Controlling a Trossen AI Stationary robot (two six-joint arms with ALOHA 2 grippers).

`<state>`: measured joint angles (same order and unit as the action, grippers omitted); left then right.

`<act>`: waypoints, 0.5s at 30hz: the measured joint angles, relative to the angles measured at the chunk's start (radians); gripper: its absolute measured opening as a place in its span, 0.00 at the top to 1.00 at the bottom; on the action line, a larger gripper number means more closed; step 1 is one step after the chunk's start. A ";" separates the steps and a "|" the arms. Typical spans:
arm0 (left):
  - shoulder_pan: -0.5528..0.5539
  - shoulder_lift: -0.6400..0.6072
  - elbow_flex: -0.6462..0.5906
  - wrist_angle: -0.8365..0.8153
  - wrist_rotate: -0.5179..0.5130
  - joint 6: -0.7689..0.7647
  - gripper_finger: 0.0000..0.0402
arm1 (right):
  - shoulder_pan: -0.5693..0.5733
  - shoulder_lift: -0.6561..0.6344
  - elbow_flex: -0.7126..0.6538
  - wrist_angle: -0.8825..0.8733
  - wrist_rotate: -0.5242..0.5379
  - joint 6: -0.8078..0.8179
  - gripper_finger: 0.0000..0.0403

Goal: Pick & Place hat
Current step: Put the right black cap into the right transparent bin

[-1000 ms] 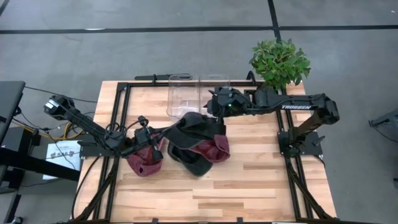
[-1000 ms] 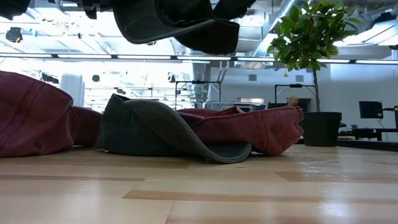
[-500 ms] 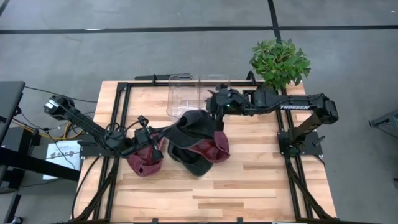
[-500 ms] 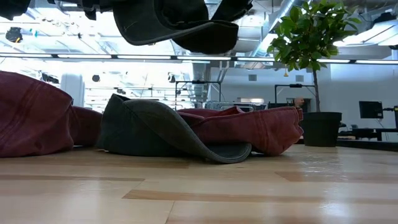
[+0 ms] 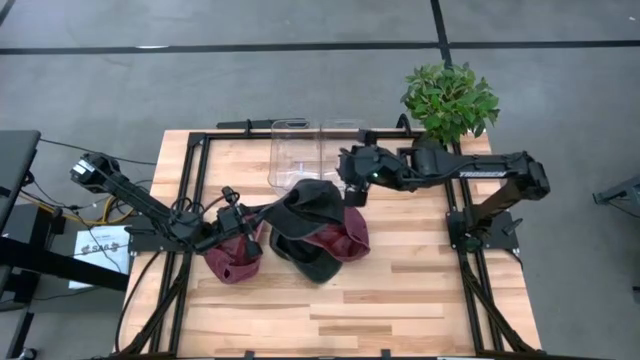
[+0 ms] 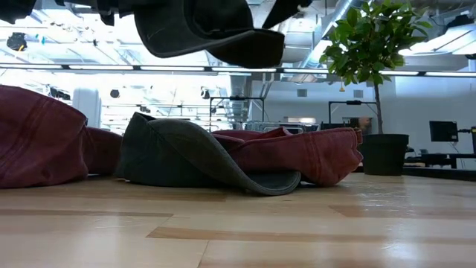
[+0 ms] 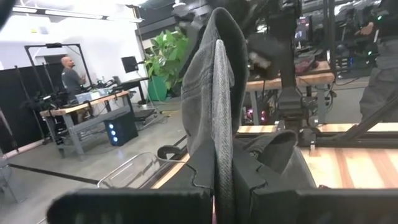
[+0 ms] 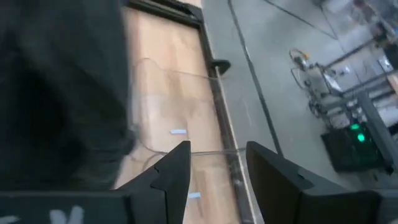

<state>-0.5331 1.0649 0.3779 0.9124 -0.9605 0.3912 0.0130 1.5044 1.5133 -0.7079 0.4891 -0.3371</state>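
Observation:
A dark grey hat [image 5: 312,200] hangs in the air over the middle of the table, at the top of the low view [image 6: 208,30]. My left gripper [image 5: 252,222] is shut on it from the table's left. My right gripper [image 5: 351,192] stands open at the hat's far right side, nothing between its fingers [image 8: 214,168]. Beneath lie a second dark hat [image 6: 186,156] and a maroon hat [image 6: 297,152], resting together on the wood. Another maroon hat [image 5: 232,260] lies under my left gripper. My left gripper pinches the hat's flat brim [image 7: 216,124] between its two fingers, which come about level from the table's left. The brim stands edge-on in the hold. The crown hangs beyond the fingers, clear of the table. Whether my right gripper touches the hat I cannot tell.
Two clear plastic containers [image 5: 295,150] stand at the far edge, just behind the held hat. A potted plant [image 5: 450,100] sits at the far right corner. A black frame [image 5: 200,150] runs around the table top. Bare wood [image 5: 400,300] lies toward the near edge.
My right gripper has turned at the wrist and tipped further downward beside the held hat's far right side. The hat stays lifted in my left gripper, almost where it was.

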 joint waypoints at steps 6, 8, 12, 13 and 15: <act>0.000 0.000 0.000 0.001 -0.007 0.000 0.96 | 0.079 -0.035 0.000 -0.010 -0.094 0.114 0.55; 0.000 0.000 0.000 0.001 -0.005 0.000 0.96 | 0.099 -0.039 0.000 -0.019 -0.094 0.165 0.51; 0.000 0.000 0.000 0.002 -0.001 -0.004 0.96 | 0.132 -0.019 0.000 -0.015 -0.008 0.203 0.43; 0.000 0.000 0.000 0.004 0.000 -0.006 0.96 | 0.137 -0.012 0.000 -0.004 0.026 0.205 0.41; 0.000 0.000 0.000 0.005 0.004 -0.007 0.96 | 0.143 -0.007 -0.001 -0.010 0.073 0.205 0.38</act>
<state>-0.5331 1.0649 0.3779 0.9175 -0.9568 0.3842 0.1558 1.4969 1.5120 -0.7175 0.5625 -0.1319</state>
